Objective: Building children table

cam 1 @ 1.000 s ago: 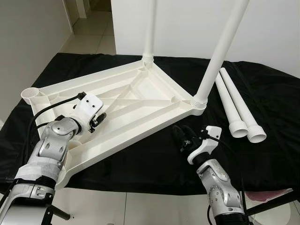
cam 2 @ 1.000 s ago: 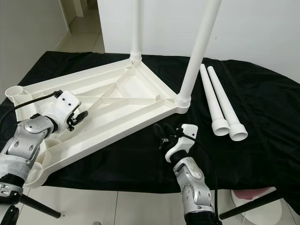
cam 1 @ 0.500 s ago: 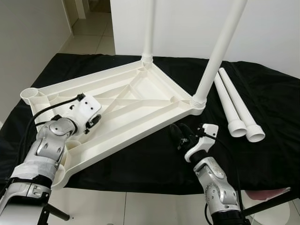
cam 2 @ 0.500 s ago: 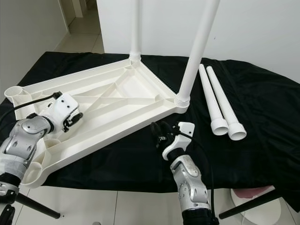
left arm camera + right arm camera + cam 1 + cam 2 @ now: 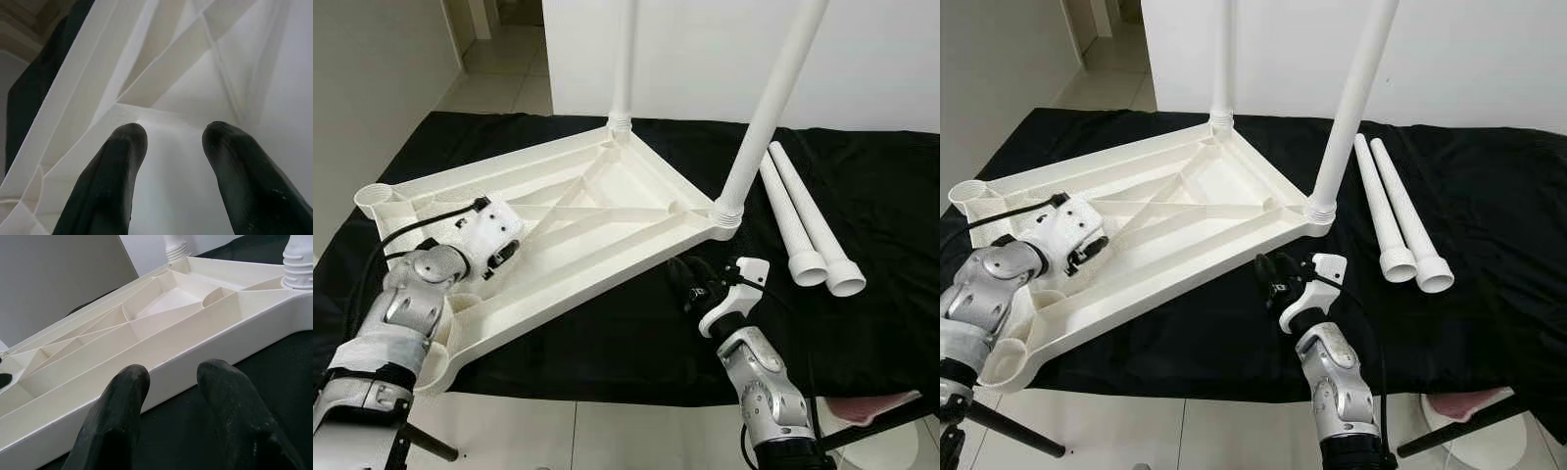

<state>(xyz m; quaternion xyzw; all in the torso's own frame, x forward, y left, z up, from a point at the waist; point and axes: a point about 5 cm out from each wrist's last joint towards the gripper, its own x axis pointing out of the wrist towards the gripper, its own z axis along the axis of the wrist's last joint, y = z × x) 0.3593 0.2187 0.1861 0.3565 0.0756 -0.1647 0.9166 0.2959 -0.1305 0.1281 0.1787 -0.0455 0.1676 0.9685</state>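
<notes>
The white plastic table top [image 5: 636,196] lies upside down on a black cloth, ribs facing up. Two white legs stand screwed in, one at its far corner [image 5: 625,59] and one at its right corner [image 5: 773,98]. Two loose legs [image 5: 803,220] lie side by side on the cloth to the right. Empty sockets show at the left corner [image 5: 377,196] and the near corner [image 5: 426,364]. My left gripper [image 5: 504,253] hovers open over the ribbed underside [image 5: 195,88], holding nothing. My right gripper [image 5: 690,284] stands open and empty over the cloth, just in front of the top's near edge [image 5: 195,357].
The black cloth [image 5: 881,196] covers a low platform that ends close in front of me. A pink and white object [image 5: 871,406] sits on the tiled floor at the lower right. A white wall stands behind, with a doorway at the far left.
My left gripper has drawn back a little to the left over the ribs. The right gripper has edged slightly nearer the table top's edge. Nothing was taken hold of.
</notes>
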